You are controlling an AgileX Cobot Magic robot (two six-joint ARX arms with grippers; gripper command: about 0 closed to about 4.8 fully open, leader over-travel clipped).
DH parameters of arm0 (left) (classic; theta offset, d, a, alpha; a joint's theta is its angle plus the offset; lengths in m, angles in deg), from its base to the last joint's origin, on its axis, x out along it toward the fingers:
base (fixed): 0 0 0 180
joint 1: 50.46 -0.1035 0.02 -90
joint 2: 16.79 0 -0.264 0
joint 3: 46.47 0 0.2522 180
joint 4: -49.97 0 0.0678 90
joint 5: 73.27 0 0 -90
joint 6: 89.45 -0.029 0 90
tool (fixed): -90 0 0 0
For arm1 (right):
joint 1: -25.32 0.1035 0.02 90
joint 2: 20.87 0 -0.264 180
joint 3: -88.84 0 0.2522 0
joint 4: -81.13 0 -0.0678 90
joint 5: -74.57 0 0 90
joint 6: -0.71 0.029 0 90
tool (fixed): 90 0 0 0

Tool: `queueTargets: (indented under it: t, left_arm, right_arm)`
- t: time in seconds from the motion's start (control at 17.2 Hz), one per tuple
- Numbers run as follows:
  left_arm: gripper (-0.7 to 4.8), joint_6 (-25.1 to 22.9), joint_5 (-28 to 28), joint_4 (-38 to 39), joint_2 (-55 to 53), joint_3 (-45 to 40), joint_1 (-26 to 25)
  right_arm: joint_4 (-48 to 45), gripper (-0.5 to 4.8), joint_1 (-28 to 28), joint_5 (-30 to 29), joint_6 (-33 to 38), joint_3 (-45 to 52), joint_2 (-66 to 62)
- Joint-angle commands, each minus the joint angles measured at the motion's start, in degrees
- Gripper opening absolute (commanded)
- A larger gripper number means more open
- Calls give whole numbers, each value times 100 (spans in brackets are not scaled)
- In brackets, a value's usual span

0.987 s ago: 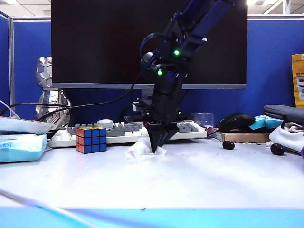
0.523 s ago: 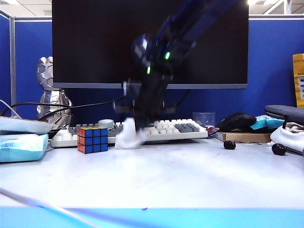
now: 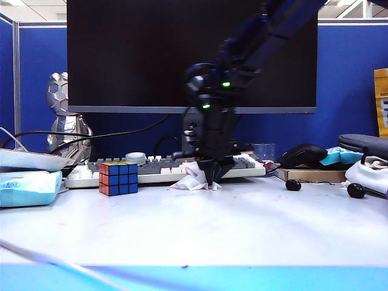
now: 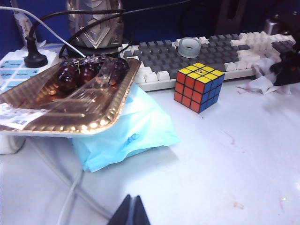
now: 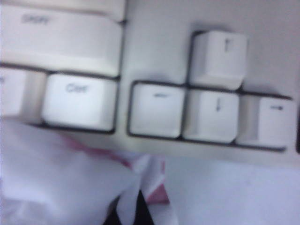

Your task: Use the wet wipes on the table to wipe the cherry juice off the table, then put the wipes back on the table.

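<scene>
The wet wipes [image 3: 191,180] lie crumpled on the white table [image 3: 242,224] against the keyboard's front edge, and my right gripper [image 3: 211,180] points down, shut on them. In the right wrist view the wipes [image 5: 56,180] show pink stains and a fold sits pinched between the dark fingertips [image 5: 141,211] of the right gripper [image 5: 129,213]. From the left wrist view I see the wipes [image 4: 258,82] beside the right gripper [image 4: 286,74], and faint cherry juice smears [image 4: 229,137] on the table. My left gripper [image 4: 133,202] hovers shut and empty over the table's left part.
A Rubik's cube [image 3: 118,177] stands left of the wipes, in front of the keyboard [image 3: 157,168]. A pale blue tissue pack [image 3: 27,188] lies far left under a gold tray of cherries [image 4: 70,93]. Two loose cherries [image 3: 293,185] [image 3: 356,190] and a mouse [image 3: 301,154] are at right.
The right gripper swept the wipes left toward the cube, then back right along the keyboard's front edge. The left arm has kept still.
</scene>
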Motion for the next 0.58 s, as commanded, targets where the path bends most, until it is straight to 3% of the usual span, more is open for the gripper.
queueTargets:
  t: [0.06,0.17,0.29,0.52,0.58]
  left_arm:
    - [-2,17,-28,59,20,-4,-13]
    - [-2,20,-26,59,20,-4,-13]
    - [-2,17,-28,59,20,-4,-13]
    - [-2,20,-28,59,20,-4,-13]
    - [-2,17,-28,59,20,-4,-13]
  right_arm:
    - [-28,-6,7,-1394,11,2,-2]
    - [-79,-6,39,-2385,7,4,-4]
    - [-85,-6,81,-2306,-9,4,-9]
    - [-26,-6,17,116,142,2,-9]
    - [-61,-6,-13,426,140,4,-11]
